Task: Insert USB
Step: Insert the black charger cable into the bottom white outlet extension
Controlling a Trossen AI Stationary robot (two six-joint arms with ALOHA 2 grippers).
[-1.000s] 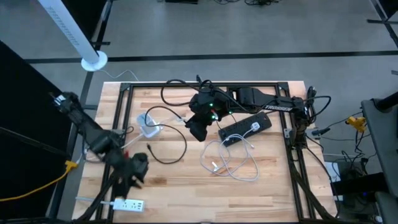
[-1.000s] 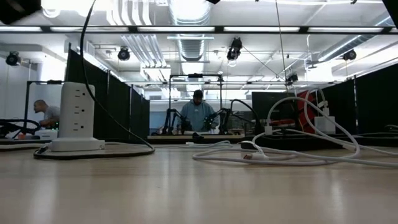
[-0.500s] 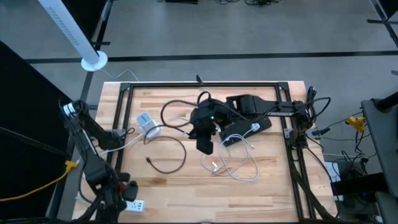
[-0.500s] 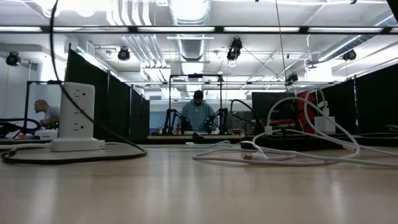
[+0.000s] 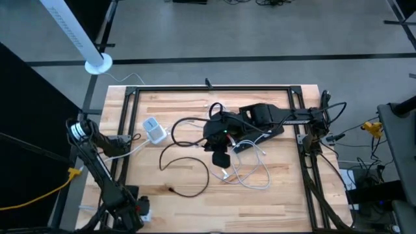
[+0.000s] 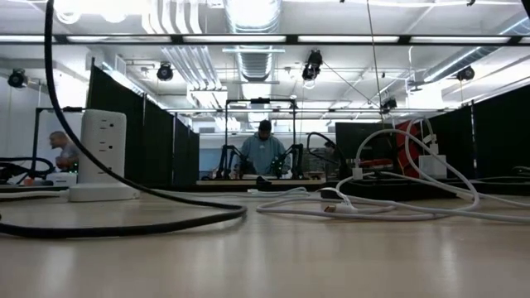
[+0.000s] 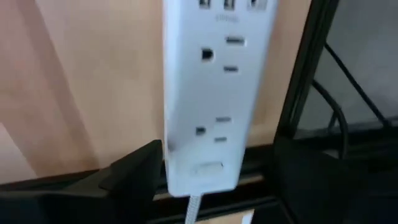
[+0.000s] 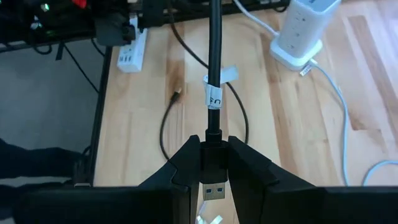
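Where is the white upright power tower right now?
The white upright power tower stands left of centre on the wooden table, seen from above, beside the black cable's loop.

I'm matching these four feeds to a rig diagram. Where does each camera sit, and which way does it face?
High: overhead, straight down; both arms, right tool.
Low: tabletop level, facing the room; tower outlet, no arm.
Left wrist: white power strip between open left tool.
Right wrist: tool gripping black USB plug.
Shared: the tower, low and right wrist.

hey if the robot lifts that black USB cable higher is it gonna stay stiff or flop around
Probably floppy: the black USB cable lies in loose curves across the table, so its slack would likely drag and swing. Only the short stretch near the plug, pinched in the right gripper, should hold straight. It looks light.
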